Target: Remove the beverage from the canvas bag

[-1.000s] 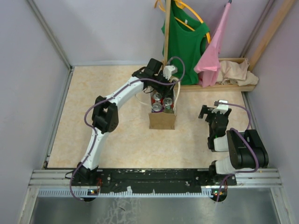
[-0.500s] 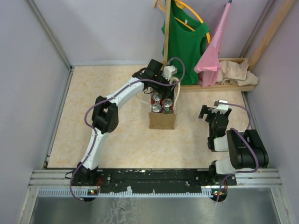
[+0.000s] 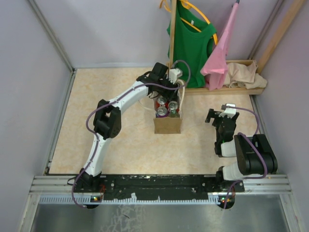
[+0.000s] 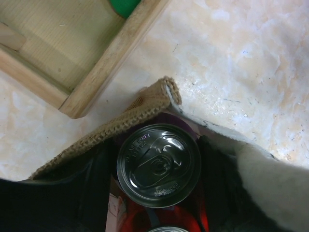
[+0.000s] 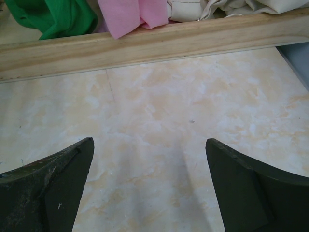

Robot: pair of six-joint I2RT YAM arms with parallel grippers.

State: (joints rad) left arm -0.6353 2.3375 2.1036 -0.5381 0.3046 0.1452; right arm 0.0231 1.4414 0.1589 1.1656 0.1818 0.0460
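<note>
**Top external and wrist views: left pincer (image 4: 157, 181) down in the bag (image 3: 167, 125), fingers at a can (image 4: 158, 164)**

From above, the bag stands upright near the middle of the table (image 3: 120, 140), its tan front face toward the arms and its mouth open. The left arm stretches across to the bag's far end, and its pincer reaches down into the mouth. More cans (image 3: 162, 111) stand packed inside.

The left wrist view looks straight down on a can's silver top. That can sits in a corner of the bag, right against the woven rim. The pincer's dark fingers (image 4: 96, 186) lie close against the can on both sides, so it is grasping the can. The can is upright and down inside the bag. A white handle (image 4: 270, 179) hangs at the right of that view.

The right pincer (image 5: 148, 141) is well apart from the bag, to its right. Its fingers are spread wide above bare table with nothing between them.

Behind the bag is a wooden rack (image 3: 227, 90). It carries a green shirt (image 3: 192, 43), a pink cloth (image 3: 219, 58) and a beige heap (image 3: 244, 72).
</note>
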